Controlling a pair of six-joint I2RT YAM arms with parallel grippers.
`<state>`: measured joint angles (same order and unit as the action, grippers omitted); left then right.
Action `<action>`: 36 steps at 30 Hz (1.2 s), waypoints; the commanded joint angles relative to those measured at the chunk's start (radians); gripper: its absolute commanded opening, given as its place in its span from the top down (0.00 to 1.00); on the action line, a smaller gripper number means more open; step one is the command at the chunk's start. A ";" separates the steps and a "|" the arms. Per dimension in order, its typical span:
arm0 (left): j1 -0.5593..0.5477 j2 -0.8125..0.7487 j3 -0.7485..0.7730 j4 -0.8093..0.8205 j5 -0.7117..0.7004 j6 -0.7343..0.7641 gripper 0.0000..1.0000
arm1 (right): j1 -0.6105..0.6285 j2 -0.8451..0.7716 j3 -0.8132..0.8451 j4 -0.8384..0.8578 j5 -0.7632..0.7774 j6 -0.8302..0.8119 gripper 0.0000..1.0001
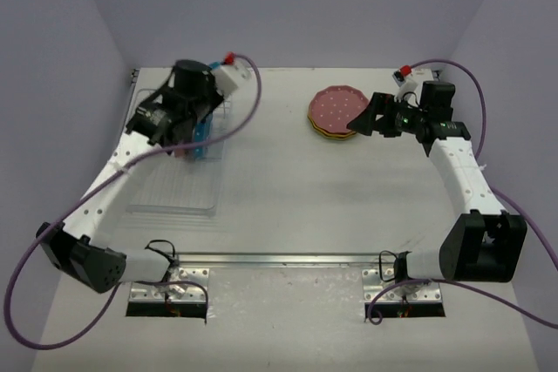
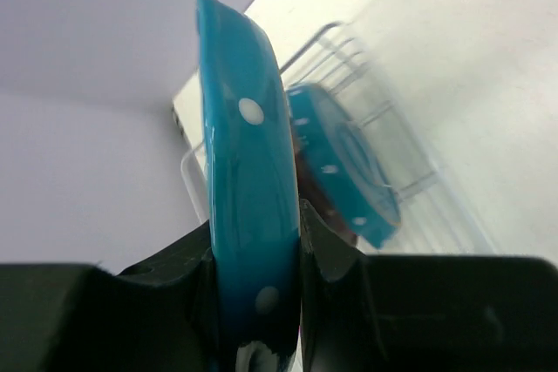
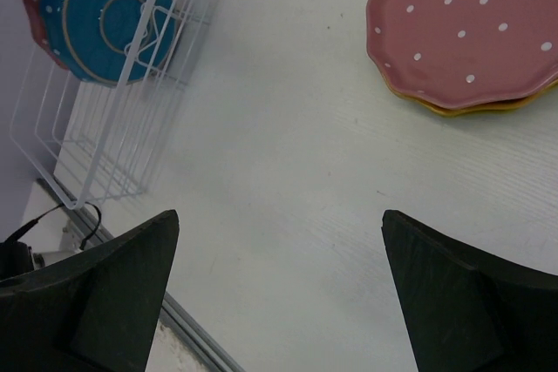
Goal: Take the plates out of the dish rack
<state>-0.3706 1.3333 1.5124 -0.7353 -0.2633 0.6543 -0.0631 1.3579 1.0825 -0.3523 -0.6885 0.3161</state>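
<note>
My left gripper [image 2: 257, 219] is shut on the rim of a blue dotted plate [image 2: 248, 145], held on edge over the dish rack [image 2: 418, 185]. A second blue plate [image 2: 344, 172] stands in the rack behind it, with a dark pink plate [image 2: 338, 222] behind that. From above, the left gripper [image 1: 193, 131] sits over the rack's far end [image 1: 174, 189]. My right gripper [image 3: 279, 224] is open and holds nothing. It hovers over the table beside a pink dotted plate [image 3: 471, 23] stacked on a yellow one [image 3: 453, 109].
The stack of plates [image 1: 336, 111] lies at the far centre-right, just left of the right gripper [image 1: 364, 119]. The wire rack [image 3: 105, 145] lies along the left side. A metal rail [image 1: 279, 259] runs along the near edge between the arm bases.
</note>
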 commanded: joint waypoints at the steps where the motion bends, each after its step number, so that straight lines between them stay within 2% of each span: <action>1: -0.313 -0.209 -0.329 0.470 -0.325 0.486 1.00 | -0.001 0.004 0.083 0.027 -0.081 0.057 0.01; 8: -0.653 -0.399 -0.748 0.834 -0.377 0.919 1.00 | 0.000 0.076 0.139 0.024 -0.169 0.083 0.01; 10: -0.699 -0.439 -0.826 0.912 -0.360 1.050 1.00 | 0.003 0.101 0.147 0.027 -0.233 0.093 0.01; 12: -0.755 -0.451 -0.870 0.957 -0.347 1.089 1.00 | 0.021 0.131 0.160 0.018 -0.260 0.089 0.01; 18: -0.851 -0.439 -0.937 1.057 -0.323 1.149 1.00 | 0.149 0.173 0.175 -0.044 -0.318 -0.015 0.01; 25: -0.896 -0.405 -0.928 1.078 -0.343 1.116 1.00 | 0.243 0.217 0.175 -0.024 -0.370 -0.034 0.04; 30: -0.901 -0.366 -0.885 1.064 -0.367 1.063 1.00 | 0.293 0.229 0.163 -0.006 -0.394 -0.040 0.13; 36: -0.900 -0.350 -0.872 1.060 -0.382 1.033 1.00 | 0.323 0.238 0.144 0.007 -0.439 -0.031 0.35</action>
<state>-1.2629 1.0036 0.5537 0.1452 -0.5859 1.6913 0.2434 1.5894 1.2125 -0.3870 -1.0605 0.2948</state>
